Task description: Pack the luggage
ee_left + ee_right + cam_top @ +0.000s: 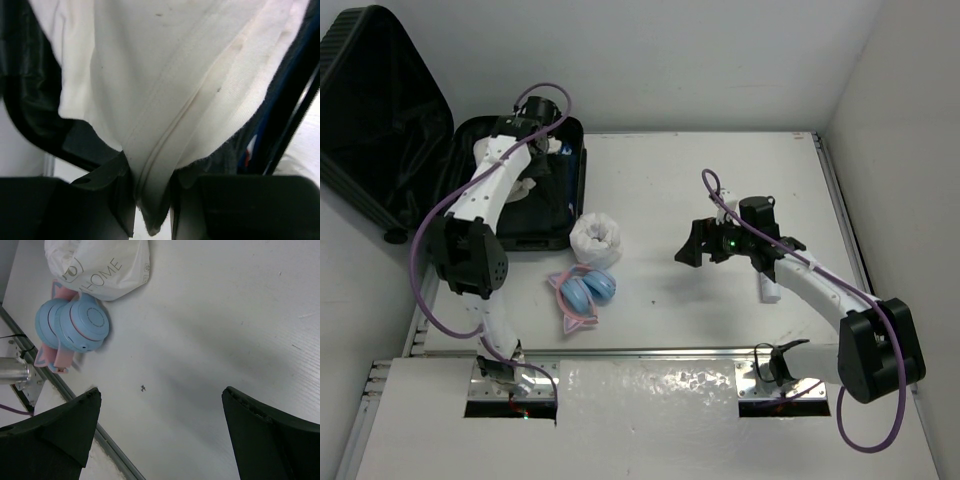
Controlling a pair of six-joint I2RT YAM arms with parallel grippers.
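Observation:
The black ribbed luggage (380, 120) lies open at the far left, its lid leaning against the wall and its lined tray (565, 215) flat on the table. My left gripper (532, 150) hangs over the tray, shut on a white cloth garment (165, 90) pinched between its fingers (107, 200). My right gripper (692, 247) is open and empty above the middle of the table. Blue and pink headphones (588, 292) and a white bag printed "HOME" (596, 238) lie between the arms; both show in the right wrist view, headphones (75, 325) and bag (100, 262).
A small white object (769, 290) lies under the right arm. A metal rail (70, 395) runs along the table's near edge. Dark and blue items (260, 145) lie in the tray beside the white garment.

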